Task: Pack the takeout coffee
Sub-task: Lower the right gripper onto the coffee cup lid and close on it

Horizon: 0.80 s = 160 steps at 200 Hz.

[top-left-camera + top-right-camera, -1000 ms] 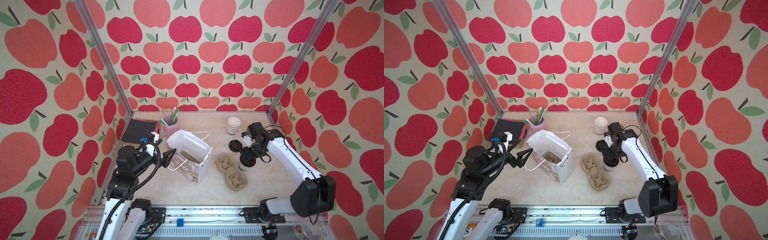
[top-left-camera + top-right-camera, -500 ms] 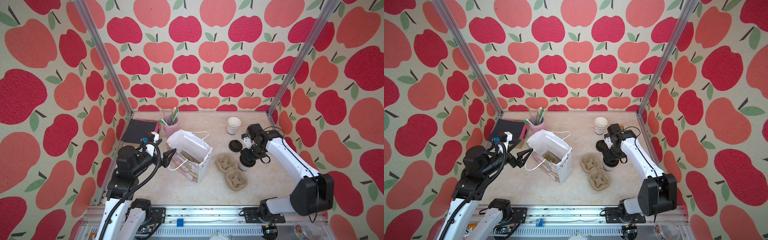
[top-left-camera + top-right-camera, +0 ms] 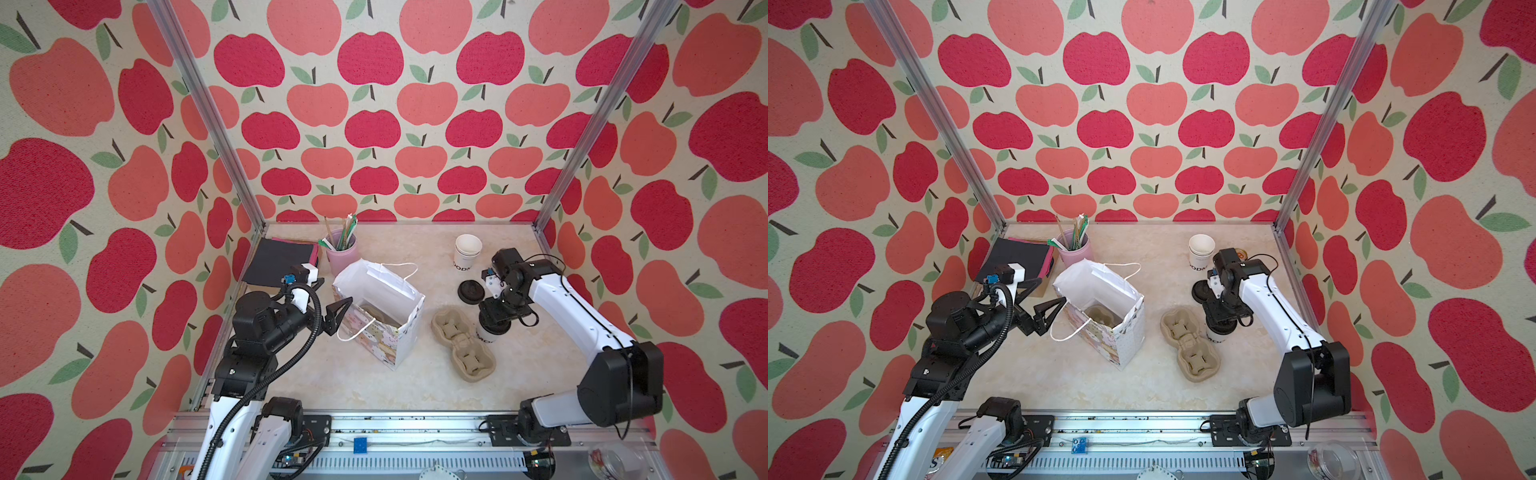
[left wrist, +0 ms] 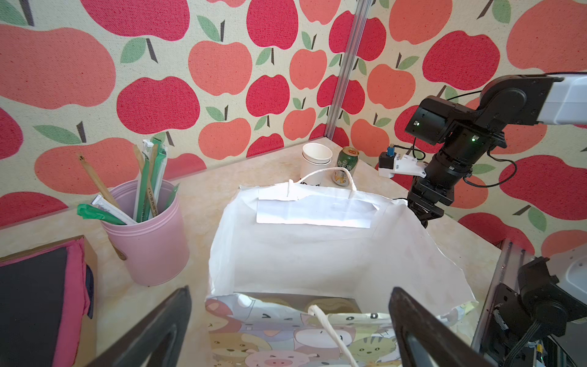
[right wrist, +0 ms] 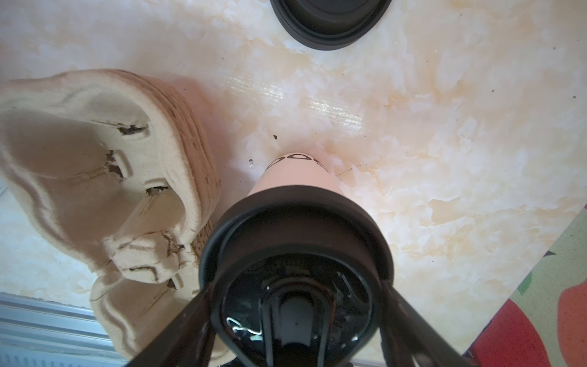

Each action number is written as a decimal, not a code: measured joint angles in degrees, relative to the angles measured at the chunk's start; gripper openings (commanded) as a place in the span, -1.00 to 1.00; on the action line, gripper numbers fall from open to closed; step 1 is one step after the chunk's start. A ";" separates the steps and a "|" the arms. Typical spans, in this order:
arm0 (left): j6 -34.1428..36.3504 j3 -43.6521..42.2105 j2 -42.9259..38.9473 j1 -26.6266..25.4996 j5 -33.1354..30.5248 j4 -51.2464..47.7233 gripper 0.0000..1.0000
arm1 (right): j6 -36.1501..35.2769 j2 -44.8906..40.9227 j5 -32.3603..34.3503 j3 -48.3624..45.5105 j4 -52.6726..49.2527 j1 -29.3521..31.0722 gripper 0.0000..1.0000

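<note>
The takeout coffee [image 3: 489,332] [image 3: 1217,336], a white cup with dark lettering and a black lid [image 5: 295,222], stands upright on the table right beside the pulp cup carriers. My right gripper [image 3: 494,321] [image 3: 1223,321] [image 5: 297,289] comes down on it from above, and its two fingers press against opposite sides of the lid. The white paper bag [image 3: 378,291] [image 3: 1100,282] [image 4: 317,254] with cartoon animals stands open in the middle, a pulp carrier [image 3: 1102,316] at its bottom. My left gripper [image 3: 336,291] [image 3: 1052,291] [image 4: 290,290] hangs open at the bag's left rim, holding nothing.
Stacked pulp cup carriers [image 3: 461,345] lie between bag and coffee. Spare black lids [image 3: 471,289] and nested white cups [image 3: 467,251] sit behind, with a green can [image 4: 347,162] near the back right corner. A pink cup of straws [image 3: 343,253] and a black-and-pink pad [image 3: 282,262] stand back left.
My right wrist has shifted very slightly over the coffee. The cup, the bag and the left arm have stayed where they were.
</note>
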 measured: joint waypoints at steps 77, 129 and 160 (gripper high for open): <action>0.00 0.00 -0.02 0.07 0.00 0.00 0.98 | 0.24 0.70 0.24 0.17 -0.02 0.17 0.57; 0.00 -0.22 -0.04 0.07 0.00 0.02 0.98 | 0.59 1.36 0.42 0.44 -0.15 0.17 0.44; 0.00 -0.37 -0.07 0.07 0.00 0.02 0.98 | 0.68 1.49 0.44 0.57 -0.33 0.17 0.37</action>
